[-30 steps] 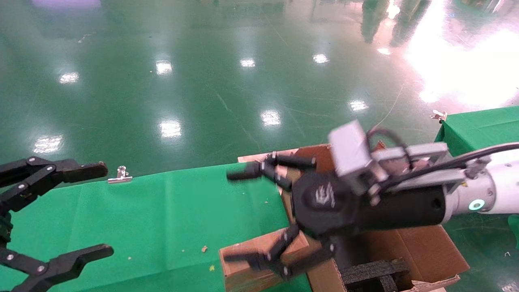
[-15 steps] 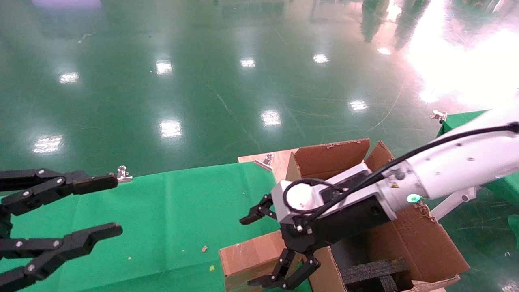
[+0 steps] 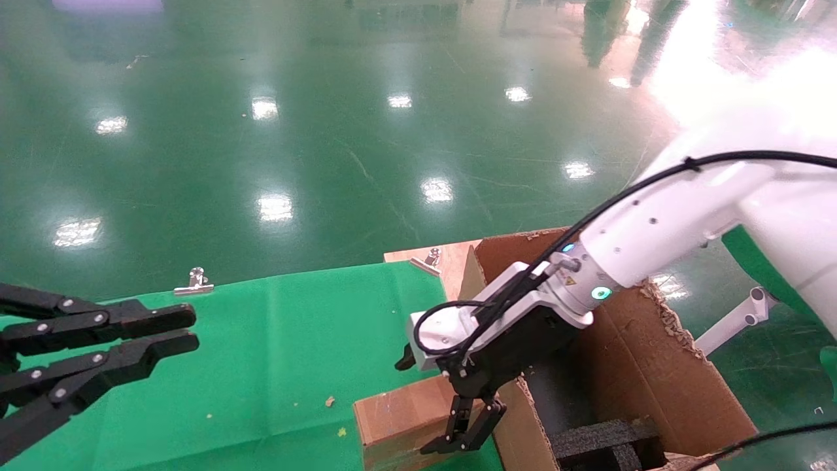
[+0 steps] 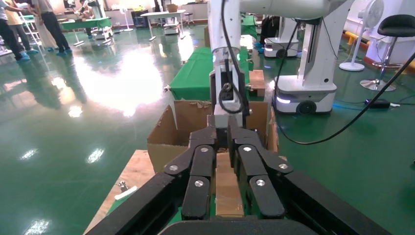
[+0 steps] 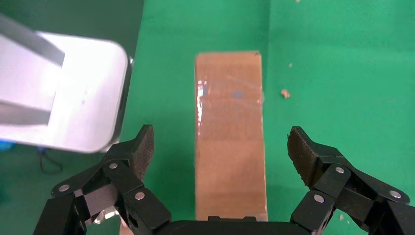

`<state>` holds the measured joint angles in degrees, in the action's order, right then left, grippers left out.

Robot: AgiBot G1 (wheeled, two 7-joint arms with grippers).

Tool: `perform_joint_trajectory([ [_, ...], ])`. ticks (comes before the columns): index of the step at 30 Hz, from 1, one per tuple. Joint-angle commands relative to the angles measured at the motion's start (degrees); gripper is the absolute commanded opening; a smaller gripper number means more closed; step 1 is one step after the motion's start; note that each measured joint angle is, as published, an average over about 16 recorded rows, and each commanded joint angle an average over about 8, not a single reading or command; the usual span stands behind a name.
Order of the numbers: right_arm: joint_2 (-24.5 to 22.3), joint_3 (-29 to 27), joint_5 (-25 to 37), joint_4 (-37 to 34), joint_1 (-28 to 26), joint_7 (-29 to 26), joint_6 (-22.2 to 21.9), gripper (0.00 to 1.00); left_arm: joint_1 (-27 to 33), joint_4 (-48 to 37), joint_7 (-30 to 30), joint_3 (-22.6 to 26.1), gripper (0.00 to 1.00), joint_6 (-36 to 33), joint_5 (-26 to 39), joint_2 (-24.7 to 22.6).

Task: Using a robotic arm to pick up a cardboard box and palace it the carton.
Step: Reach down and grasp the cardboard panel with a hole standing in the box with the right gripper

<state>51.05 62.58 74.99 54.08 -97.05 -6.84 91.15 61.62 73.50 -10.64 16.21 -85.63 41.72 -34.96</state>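
Head view: the right arm, white with a green ring light, reaches down and leftward over the far part of the carton, its gripper pointing down at the box. The box, small, brown and taped, lies flat on the green counter just beside the carton's left wall. Right wrist view: the right gripper has its jaws spread wide, one finger on each long side of the box, both clear of the cardboard; nothing is gripped. The carton stands open at the counter's right end, flaps upright with ragged edges, black foam inside. The left gripper, all black, hangs over the counter's left part, well apart from the box; in the left wrist view its fingers lie nearly together, jaws closed on nothing, aimed toward the box and carton. A metal clip sits at the counter's far edge.
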Motion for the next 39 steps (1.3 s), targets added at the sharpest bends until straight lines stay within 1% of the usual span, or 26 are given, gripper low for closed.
perform_joint_trajectory([
  [1, 1.4, 2.6, 0.3, -1.9, -1.4, 1.1, 0.0, 1.0, 0.0, 0.0, 0.0, 0.0, 0.0, 0.0, 0.0, 0.0],
  [7, 5.0, 8.8, 0.3, -7.0, -4.4, 4.8, -0.1, 1.0, 0.0, 0.0, 0.0, 0.0, 0.0, 0.0, 0.0, 0.0],
  [8, 5.4, 9.7, 0.2, -7.8, -4.8, 5.4, -0.1, 1.0, 0.0, 0.0, 0.0, 0.0, 0.05, 0.0, 0.0, 0.0],
  [11, 6.7, 12.0, -0.2, -9.8, -5.9, 7.1, -0.2, 1.0, 0.0, 0.0, 0.0, 0.1, 0.42, 0.0, 0.0, 0.0],
  [13, 7.3, 13.1, -0.5, -10.7, -6.4, 8.1, -0.2, 0.95, 0.0, 0.0, 0.0, 0.1, 0.67, 0.0, 0.0, 0.0],
  [14, 7.6, 13.8, -0.6, -11.2, -6.7, 8.6, -0.2, 0.86, 0.0, 0.0, 0.0, 0.1, 0.8, 0.0, 0.0, 0.0],
  [15, 7.9, 14.3, -0.7, -11.6, -7.0, 9.0, -0.2, 0.73, 0.0, 0.0, 0.0, 0.1, 0.92, 0.0, 0.0, 0.0],
  [16, 8.1, 14.9, -0.8, -11.9, -7.2, 9.3, -0.2, 0.61, 0.0, 0.0, 0.0, 0.1, 1.0, 0.0, 0.0, 0.0],
  [19, 8.7, 15.9, -0.9, -12.5, -7.7, 10.0, -0.1, 0.23, 0.0, 0.0, 0.0, 0.0, 1.0, 0.0, 0.0, 0.0],
  [20, 8.8, 16.1, -0.9, -12.6, -7.8, 10.1, 0.0, 0.12, 0.0, 0.0, 0.0, 0.0, 1.0, 0.0, 0.0, 0.0],
  [21, 8.9, 16.3, -0.9, -12.7, -7.9, 10.2, 0.0, 0.03, 0.0, 0.0, 0.0, 0.0, 1.0, 0.1, 0.0, 0.0],
  [22, 8.9, 16.3, -1.0, -12.7, -7.9, 10.2, 0.0, 0.0, 0.0, 0.0, 0.0, 0.1, 1.0, 0.1, 0.0, 0.0],
  [39, 8.2, 15.0, -1.0, -12.0, -7.3, 9.5, -0.1, 0.0, 0.0, 0.0, 0.0, 0.1, 1.0, 0.1, -0.1, 0.0],
])
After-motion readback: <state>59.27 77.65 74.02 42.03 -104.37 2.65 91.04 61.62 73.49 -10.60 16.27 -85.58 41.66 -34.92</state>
